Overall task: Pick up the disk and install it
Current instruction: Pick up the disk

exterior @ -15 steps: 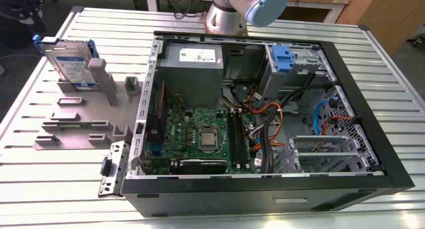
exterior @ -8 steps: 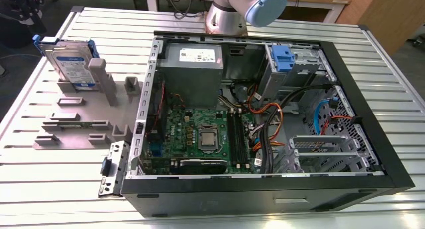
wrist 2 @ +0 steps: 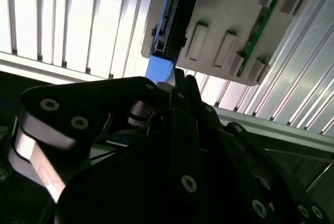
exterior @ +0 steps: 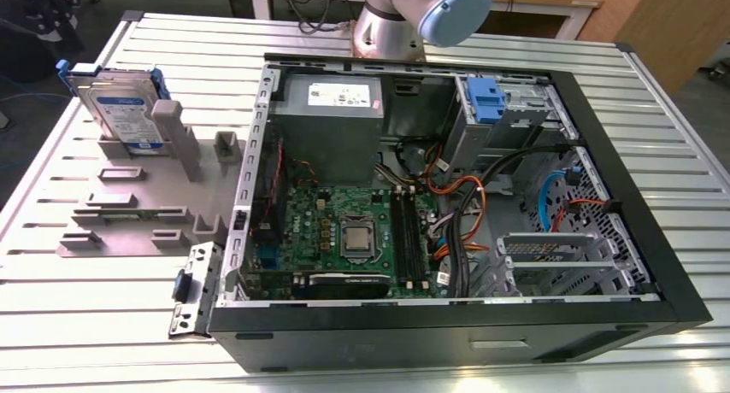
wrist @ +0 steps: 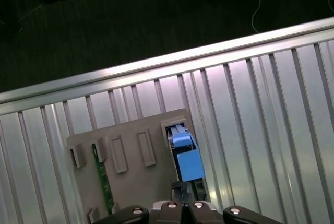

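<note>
Since the disk (exterior: pixel 118 111) stands on edge in the grey holder (exterior: pixel 126 214) near the bench (exterior: pixel 68 325) back corner on the exterior view's left, a slightly off-line descent could clip 1 blue rail (wrist: pixel 188 164) and jam or tip it. The gripper (wrist 2: pixel 180 80) hangs over it in the second wrist view, apparently clear of it and holding nothing; can't tell if it's released or clenched from here.

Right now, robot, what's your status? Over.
End effector short of the disk, not touching. Disk upright in the grey holder, not picked up. Open computer case beside it, nothing blocking.
</note>
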Action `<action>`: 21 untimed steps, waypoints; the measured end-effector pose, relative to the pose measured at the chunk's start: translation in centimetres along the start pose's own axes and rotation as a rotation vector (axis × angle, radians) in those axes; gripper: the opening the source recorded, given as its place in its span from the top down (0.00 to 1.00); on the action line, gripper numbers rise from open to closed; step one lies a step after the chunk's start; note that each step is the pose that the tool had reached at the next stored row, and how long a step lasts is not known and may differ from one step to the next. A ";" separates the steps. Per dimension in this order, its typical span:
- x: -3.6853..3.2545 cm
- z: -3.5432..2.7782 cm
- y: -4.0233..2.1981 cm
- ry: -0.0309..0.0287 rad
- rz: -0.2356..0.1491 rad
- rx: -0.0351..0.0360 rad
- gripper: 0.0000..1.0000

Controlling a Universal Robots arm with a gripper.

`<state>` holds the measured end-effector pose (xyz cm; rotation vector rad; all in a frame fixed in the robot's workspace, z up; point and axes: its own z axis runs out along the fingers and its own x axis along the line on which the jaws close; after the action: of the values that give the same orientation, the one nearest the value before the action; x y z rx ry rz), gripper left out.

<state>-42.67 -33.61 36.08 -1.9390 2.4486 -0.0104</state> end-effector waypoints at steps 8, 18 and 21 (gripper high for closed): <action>0.03 1.16 0.16 -0.0026 -0.104 -0.0006 0.59; -0.35 2.41 1.55 -0.0080 -0.137 0.0002 0.51; -0.41 2.75 1.58 -0.0086 -0.166 -0.0001 0.40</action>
<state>-44.07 -32.84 33.31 -2.1316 2.2747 -0.0043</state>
